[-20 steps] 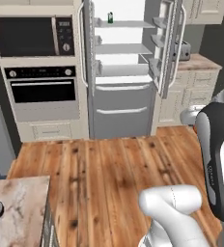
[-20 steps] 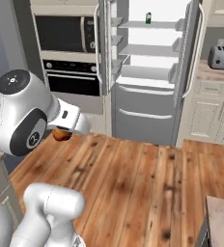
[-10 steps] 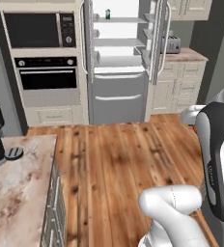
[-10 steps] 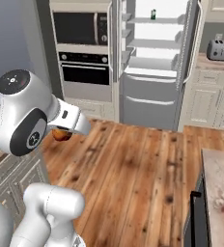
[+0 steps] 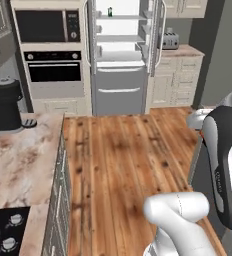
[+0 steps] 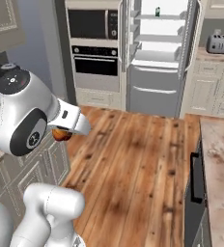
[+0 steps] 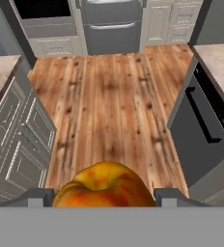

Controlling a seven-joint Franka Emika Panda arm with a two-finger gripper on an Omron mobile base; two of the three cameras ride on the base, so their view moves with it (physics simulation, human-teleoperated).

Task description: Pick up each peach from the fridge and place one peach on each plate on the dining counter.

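Arm: folded close above the wood floor [image 5: 118, 165]. Gripper [image 7: 104, 195]: fingers clamped on peach [image 7: 104, 185], round, yellow side up. Fridge [image 6: 160, 53]: doors open.

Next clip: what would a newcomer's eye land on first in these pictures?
First the peach, orange-red with a yellow blush, large at the bottom of the hand view and held in the gripper. Then the fridge at the far end of the wooden floor, both doors open on white shelves, a small green bottle on the top one.
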